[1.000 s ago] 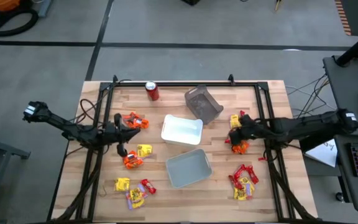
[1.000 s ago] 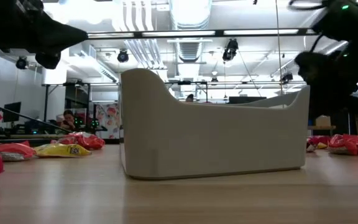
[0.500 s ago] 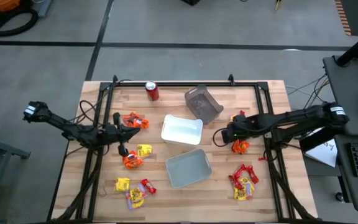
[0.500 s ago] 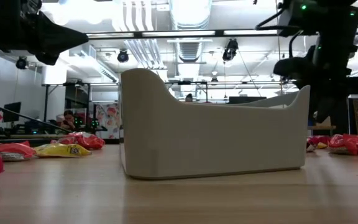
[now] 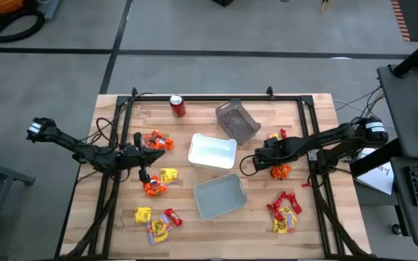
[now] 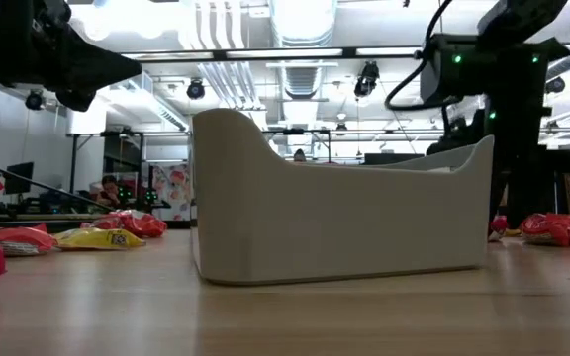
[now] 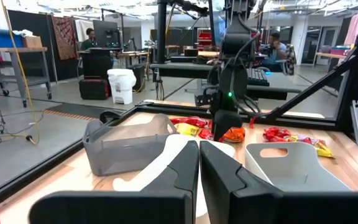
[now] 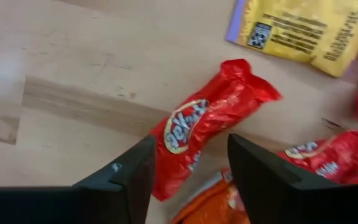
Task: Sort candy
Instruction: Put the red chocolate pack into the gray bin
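Right gripper open, jaws straddling a red candy lying on the table; left gripper shut, empty, above the table's left side.

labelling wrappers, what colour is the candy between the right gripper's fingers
Red, with a yellow logo; the candy shows best in the right wrist view.

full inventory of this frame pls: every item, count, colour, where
candy: many, orange, red and yellow; clusters on the table's left and right sides
white tray: one, white, table centre
grey tray: one, pale grey, just in front of the white one
dark bin: one, dark grey, tipped, behind the white tray
soda can: one, red, back edge
table: one, light wood
left gripper: shut, above the left-side candy
right gripper: open, straddling a red candy right of the white tray
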You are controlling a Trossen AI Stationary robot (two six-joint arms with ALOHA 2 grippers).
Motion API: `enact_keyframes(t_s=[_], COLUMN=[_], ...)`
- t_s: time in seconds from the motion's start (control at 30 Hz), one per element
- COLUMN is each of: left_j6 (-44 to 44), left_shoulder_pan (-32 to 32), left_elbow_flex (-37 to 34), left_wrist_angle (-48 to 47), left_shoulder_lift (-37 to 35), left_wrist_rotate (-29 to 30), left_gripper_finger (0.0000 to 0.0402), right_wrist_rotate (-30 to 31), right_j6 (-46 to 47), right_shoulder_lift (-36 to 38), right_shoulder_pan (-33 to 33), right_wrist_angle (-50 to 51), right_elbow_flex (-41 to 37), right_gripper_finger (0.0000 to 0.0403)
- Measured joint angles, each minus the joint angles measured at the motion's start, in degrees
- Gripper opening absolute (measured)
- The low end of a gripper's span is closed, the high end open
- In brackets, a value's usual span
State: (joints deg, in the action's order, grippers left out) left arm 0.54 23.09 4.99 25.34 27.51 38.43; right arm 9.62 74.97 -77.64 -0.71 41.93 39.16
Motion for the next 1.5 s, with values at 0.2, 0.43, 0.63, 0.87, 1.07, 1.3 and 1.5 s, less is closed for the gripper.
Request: enact_keyframes(t_s=[0.2,0.43,0.63,0.87,1.07,1.3,1.5], left_j6=[0.6,2.2,4.2,7.0,9.7,10.7,12.7], left_shoulder_pan=[0.0,0.0,0.0,0.0,0.0,0.0,0.0], left_elbow_flex=[0.0,0.0,0.0,0.0,0.0,0.0,0.0], left_wrist_angle=[0.0,0.0,0.0,0.0,0.2,2.8,4.3], left_shoulder_lift=[0.0,0.0,0.0,0.0,0.0,0.1,0.1], left_wrist_rotate=[0.0,0.0,0.0,0.0,0.0,0.0,0.0], left_gripper_finger=[0.0,0.0,0.0,0.0,0.0,0.0,0.0], right_wrist_rotate=[0.8,2.4,2.7,2.8,10.2,9.2,3.7], right_j6=[-1.0,-2.7,-4.6,-12.1,-29.4,-62.4,-74.7], right_shoulder_lift=[-2.9,-0.9,3.6,11.3,13.4,8.8,3.7], right_shoulder_pan=[0.0,0.0,-0.1,-1.8,-7.2,-14.0,-17.8], right_wrist_angle=[-1.3,-1.1,-1.0,-2.1,-14.1,-35.3,-40.6], right_elbow_flex=[0.2,-0.1,-0.2,2.0,4.3,4.4,6.1], right_gripper_finger=[0.0121,0.0022,0.002,0.0019,0.0018,0.0018,0.0018])
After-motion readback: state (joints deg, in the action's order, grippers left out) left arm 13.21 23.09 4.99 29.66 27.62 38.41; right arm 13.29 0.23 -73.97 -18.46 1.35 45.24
